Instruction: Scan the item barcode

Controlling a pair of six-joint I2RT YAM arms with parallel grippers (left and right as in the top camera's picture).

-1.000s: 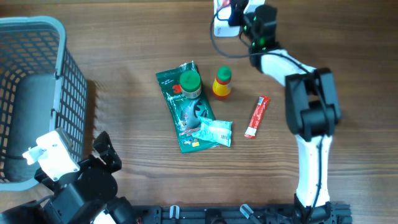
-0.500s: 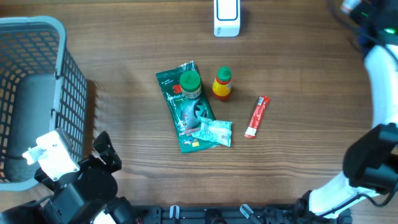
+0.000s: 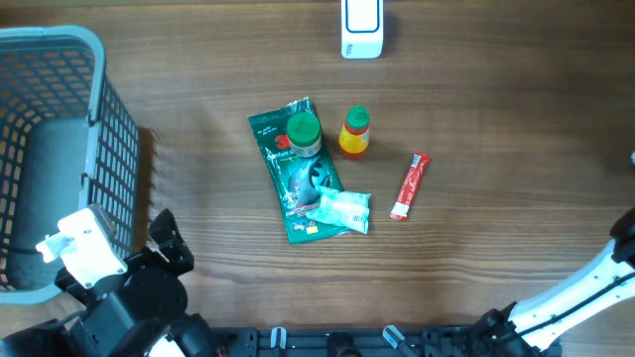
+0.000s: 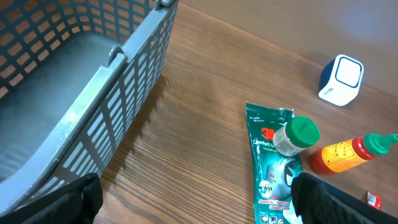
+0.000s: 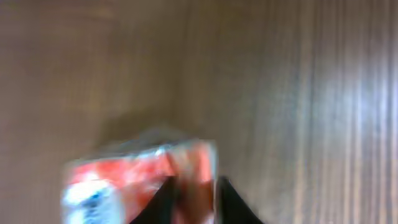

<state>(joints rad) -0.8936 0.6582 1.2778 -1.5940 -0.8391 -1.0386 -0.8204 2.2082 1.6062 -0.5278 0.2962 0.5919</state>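
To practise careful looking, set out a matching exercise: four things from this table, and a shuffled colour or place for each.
Column one:
1 scanner
2 basket
3 stick sachet
4 jar

Column two:
a red
b resting on the green packet
c white
d grey mesh walls

Pairs: 1-c, 2-d, 3-a, 4-b

Brown wooden tabletop [image 3: 516, 119], fine straight grain, beneath the left tool [image 4: 196, 190] and stretching well ahead of it. Soft even light, shadows faint; pale, hazy sheen far ahead of the tool, to its right.
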